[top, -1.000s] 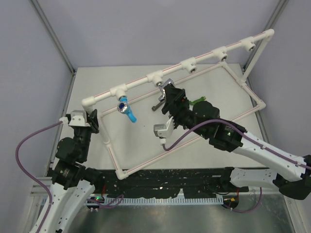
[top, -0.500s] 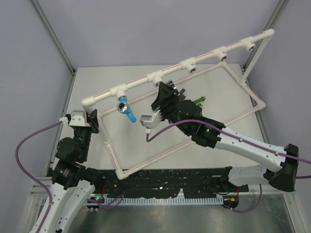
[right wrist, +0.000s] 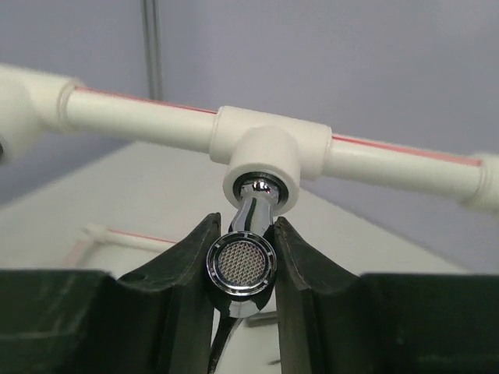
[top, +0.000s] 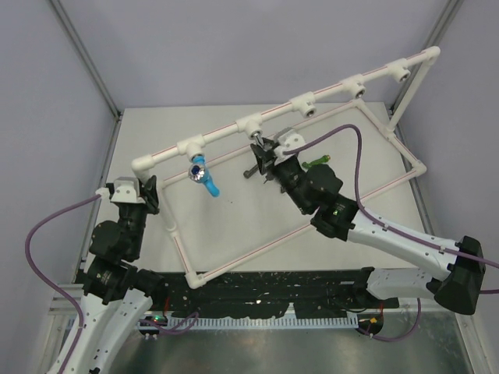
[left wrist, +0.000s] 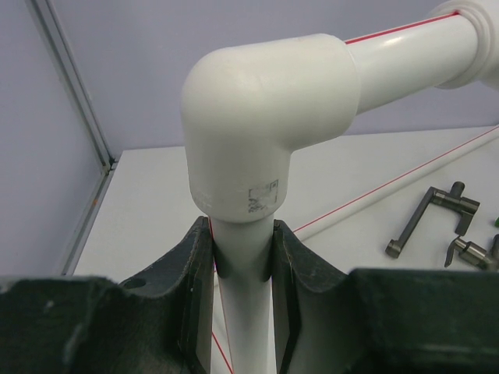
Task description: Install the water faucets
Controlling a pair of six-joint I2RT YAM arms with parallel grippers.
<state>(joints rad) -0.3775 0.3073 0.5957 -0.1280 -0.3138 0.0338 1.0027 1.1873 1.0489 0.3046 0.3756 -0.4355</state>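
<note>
Since a second ago the right arm's wrist has rolled over and its fingers have drawn in from a wide spread.

By the bench's [top: 148, 136] left edge, the left end effector [left wrist: 243, 257] is clamped on an upright tube of the white pipe frame [top: 234, 127], just under a smooth rounded elbow [left wrist: 265, 132]. The pipes are matt white plastic with a thin red stripe.

A glossy blue faucet [top: 201, 175] hangs from the leftmost tee, its long axis slanting down toward the near right.

At the next tee socket [right wrist: 261, 167], the right end effector [right wrist: 243, 253] is closed on the chrome faucet [right wrist: 242, 265], dark pads pressing both sides. The tap's back end sits in the socket and its long axis runs out toward the wrist camera. A round mesh outlet faces that camera, and the metal is mirror-bright.

A slim dark brown-grey faucet [top: 249, 171] lies flat on the bench beside it. Further right, toward the far right corner, lies a green faucet [top: 316, 163], angled across the bench.
</note>
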